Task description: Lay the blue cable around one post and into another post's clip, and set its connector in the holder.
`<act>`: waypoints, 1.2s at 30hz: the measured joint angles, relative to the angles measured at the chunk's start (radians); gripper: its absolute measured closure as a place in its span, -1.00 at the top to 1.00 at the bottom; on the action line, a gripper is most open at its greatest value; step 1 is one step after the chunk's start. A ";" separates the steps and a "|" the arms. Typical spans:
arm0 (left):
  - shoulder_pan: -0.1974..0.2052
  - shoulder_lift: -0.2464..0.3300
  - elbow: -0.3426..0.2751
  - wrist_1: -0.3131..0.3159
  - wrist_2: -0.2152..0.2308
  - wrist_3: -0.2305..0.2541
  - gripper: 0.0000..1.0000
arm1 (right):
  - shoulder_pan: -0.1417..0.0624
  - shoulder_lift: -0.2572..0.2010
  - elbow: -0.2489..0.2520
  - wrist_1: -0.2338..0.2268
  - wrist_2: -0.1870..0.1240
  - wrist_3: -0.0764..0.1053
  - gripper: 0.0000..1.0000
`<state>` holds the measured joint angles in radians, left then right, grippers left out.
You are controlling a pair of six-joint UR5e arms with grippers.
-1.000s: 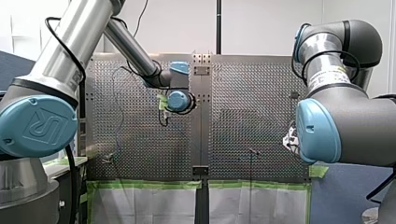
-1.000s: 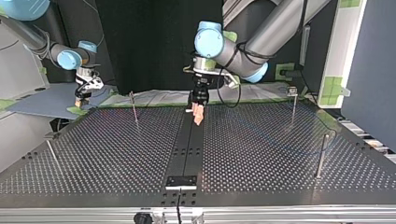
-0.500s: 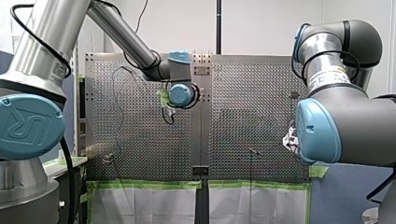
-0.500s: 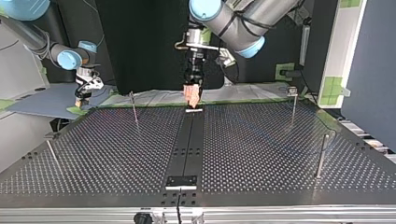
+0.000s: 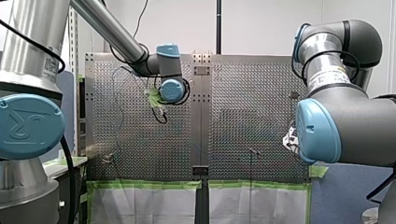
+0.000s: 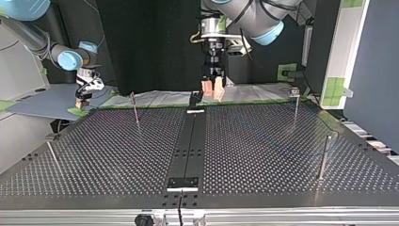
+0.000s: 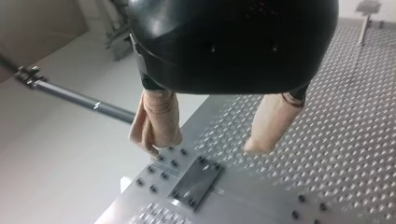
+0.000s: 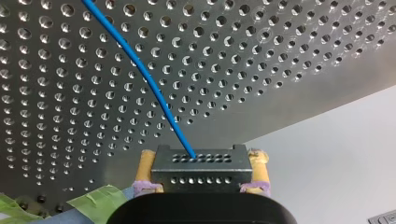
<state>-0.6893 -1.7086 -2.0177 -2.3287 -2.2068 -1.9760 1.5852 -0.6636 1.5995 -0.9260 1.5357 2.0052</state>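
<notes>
My right gripper is clenching the connector, with the tan pads pressing on its two sides. The blue cable is coming out of the connector's face and running ahead over the perforated panel. In the top view this gripper is hanging at the far left, just off the panel's far-left corner.

My left gripper is standing released. Its beige pads are well apart with nothing between them. In the top view it is hovering just beyond the panel's far edge, a little right of the dark centre strip, clear of the surface. In the left wrist view a small dark plate, bolted to the strip, is lying under the gripper.

In the top view four thin posts are standing on the panel:
- far-left post
- near-left post, leaning
- far-right post, with a small head on top
- near-right post

There the cable is showing only as a faint blue line curving across the right half of the panel, between the two right posts. I cannot tell whether it is touching either one.
</notes>
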 joint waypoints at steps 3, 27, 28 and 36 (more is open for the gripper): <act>0.013 0.025 -0.025 0.007 -0.025 -0.025 0.99 | 0.000 0.000 0.000 0.001 0.000 0.002 -1.00; 0.095 0.247 -0.246 0.073 -0.071 -0.178 0.99 | 0.000 0.000 0.000 0.001 -0.010 0.015 -1.00; 0.098 0.255 -0.255 0.081 -0.064 -0.183 0.99 | 0.000 0.000 0.000 0.002 -0.011 0.015 -1.00; 0.139 0.308 -0.331 0.141 -0.032 -0.224 0.99 | 0.000 0.000 0.000 0.002 -0.011 0.014 -1.00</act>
<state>-0.5507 -1.4005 -2.3484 -2.1881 -2.2392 -2.1999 1.5854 -0.6637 1.5995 -0.9236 1.5249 2.0190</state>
